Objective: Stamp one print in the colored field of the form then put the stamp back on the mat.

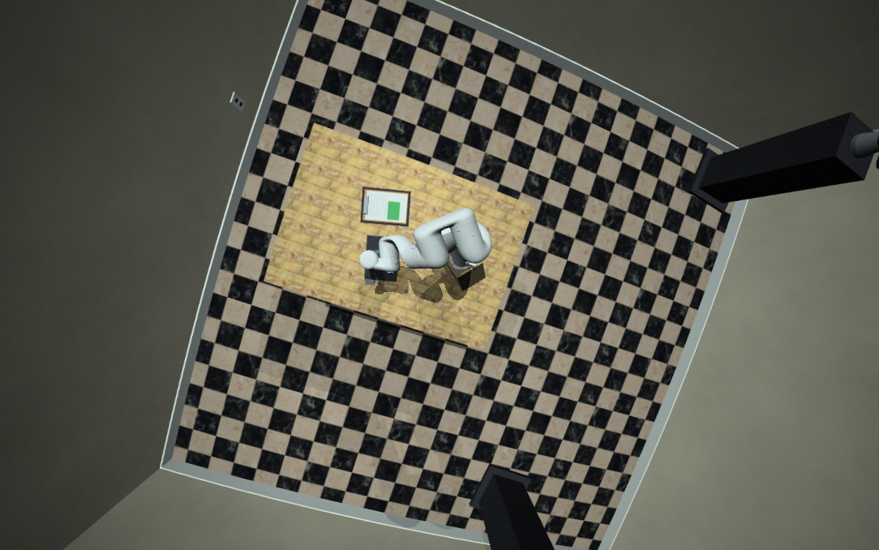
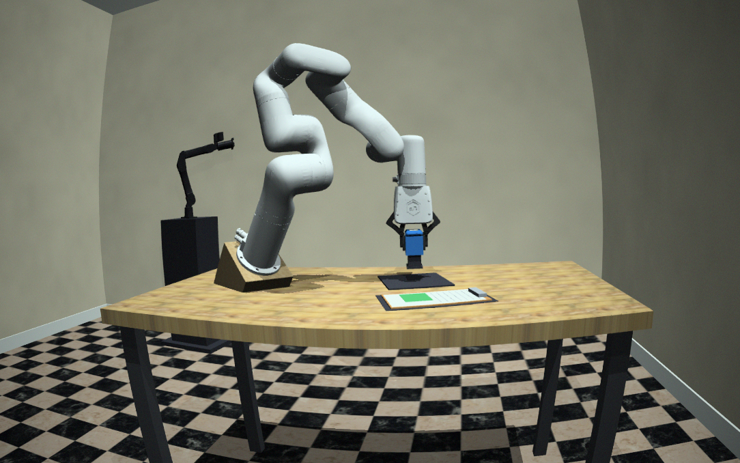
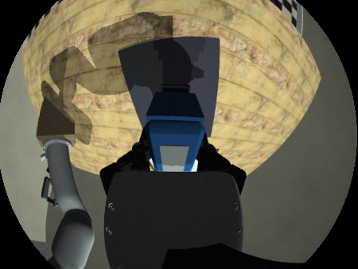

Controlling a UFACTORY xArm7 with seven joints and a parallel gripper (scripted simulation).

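My gripper (image 2: pixel 414 235) is shut on the blue stamp (image 2: pixel 414 244) and holds it in the air above the dark mat (image 2: pixel 416 280), its dark foot clear of the mat. In the wrist view the stamp (image 3: pixel 175 127) hangs between my fingers over the mat (image 3: pixel 169 69). The form (image 2: pixel 433 298) lies on a clipboard in front of the mat, with its green field (image 2: pixel 416 297) at the left end. From above, the form (image 1: pixel 386 207) and green field (image 1: pixel 392 210) lie beside my wrist (image 1: pixel 369 259), which hides the stamp.
The arm's wooden base wedge (image 2: pixel 248 272) stands on the table's back left. A metal clip (image 2: pixel 476 291) sits at the form's right end. A black pedestal with a camera arm (image 2: pixel 188 245) stands behind the table.
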